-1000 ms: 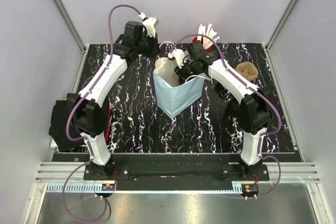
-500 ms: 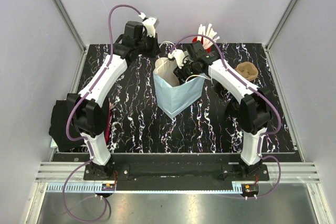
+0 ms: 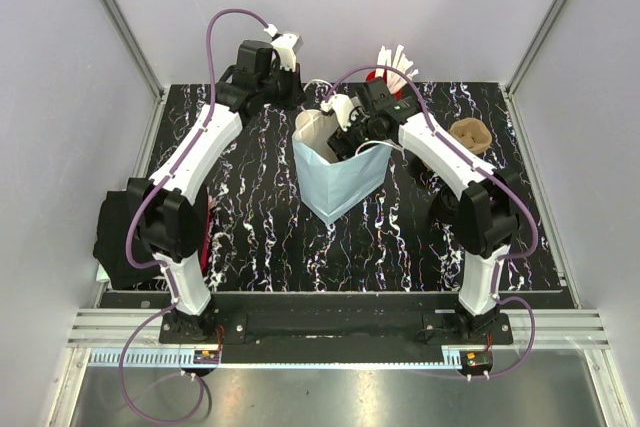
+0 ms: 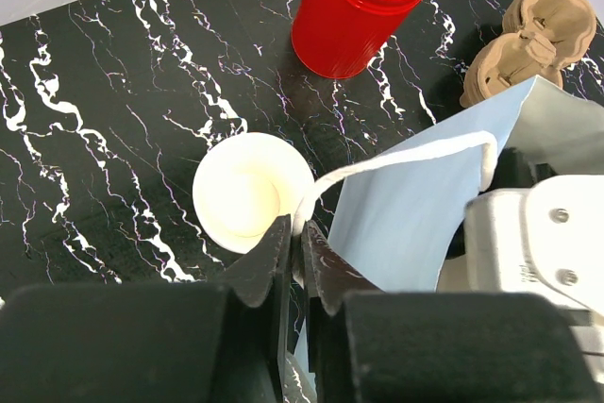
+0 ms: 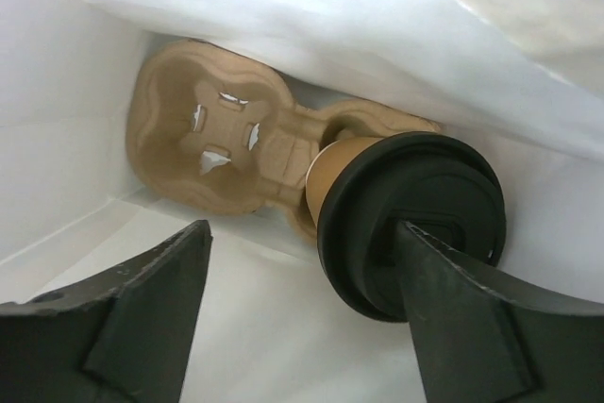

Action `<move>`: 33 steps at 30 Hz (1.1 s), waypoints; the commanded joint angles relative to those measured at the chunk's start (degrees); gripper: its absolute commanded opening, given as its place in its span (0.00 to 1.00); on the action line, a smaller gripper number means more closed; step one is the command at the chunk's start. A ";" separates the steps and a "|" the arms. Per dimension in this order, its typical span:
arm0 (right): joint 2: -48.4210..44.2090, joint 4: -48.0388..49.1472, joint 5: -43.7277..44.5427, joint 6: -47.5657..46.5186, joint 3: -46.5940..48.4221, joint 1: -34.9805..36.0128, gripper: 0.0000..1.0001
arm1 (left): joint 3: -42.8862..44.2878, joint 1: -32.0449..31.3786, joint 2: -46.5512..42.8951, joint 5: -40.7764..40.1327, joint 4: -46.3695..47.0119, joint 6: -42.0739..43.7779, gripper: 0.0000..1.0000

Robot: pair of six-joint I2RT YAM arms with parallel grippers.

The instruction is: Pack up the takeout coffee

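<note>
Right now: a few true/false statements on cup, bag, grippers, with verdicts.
1. The brown paper cup with round black plastic lid is inside the light-blue paper bag. True.
2. The right gripper is shut on that cup. False: its jaws stand open.
3. The left gripper pinches the bag's white handle. True.
4. The red plastic cup of white sticks is in the bag. False: it stands on the black marbled table.

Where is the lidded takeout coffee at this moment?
In the right wrist view, the takeout coffee sits inside the bag, at the right end of the cardboard cup carrier. It is below the open right gripper.
</note>
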 commanded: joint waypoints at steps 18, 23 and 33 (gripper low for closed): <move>-14.06 -4.94 -2.15 0.20 6.74 0.59 0.97 | 2.96 0.16 -0.03 2.97 2.03 0.21 0.24; -16.78 -4.85 -1.01 0.11 7.18 0.59 0.98 | 3.05 0.16 -0.55 5.34 2.38 0.48 0.33; -20.04 -4.85 -1.71 0.90 7.09 0.59 1.00 | 2.96 0.07 -2.66 6.66 2.55 1.01 0.61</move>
